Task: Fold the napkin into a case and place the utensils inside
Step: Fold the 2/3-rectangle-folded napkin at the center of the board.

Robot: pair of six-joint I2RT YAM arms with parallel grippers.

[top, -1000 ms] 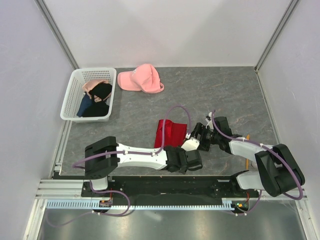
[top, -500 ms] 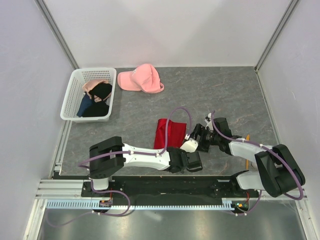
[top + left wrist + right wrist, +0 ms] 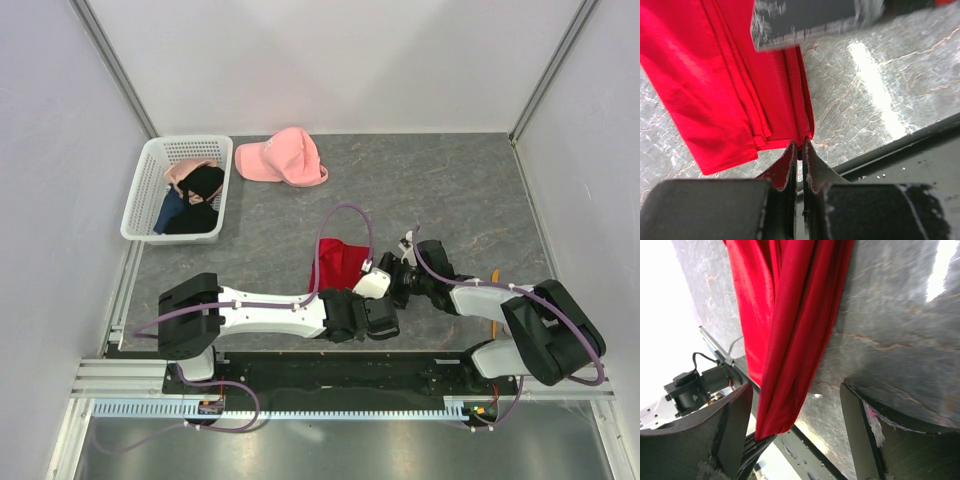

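On a grey marbled tabletop enclosed by pale walls, the folded red napkin is being held toward the near edge. Its corner is being pinched by the clenched left gripper. A bunched fold is being flanked by the right gripper, whose jaws are spread wide and grasping nothing.

The napkin is found folded in layers on the grey marbled worktop. Its near corner is pinched by the left end effector, whose jaws are drawn together (a blurred grey body is noted above).
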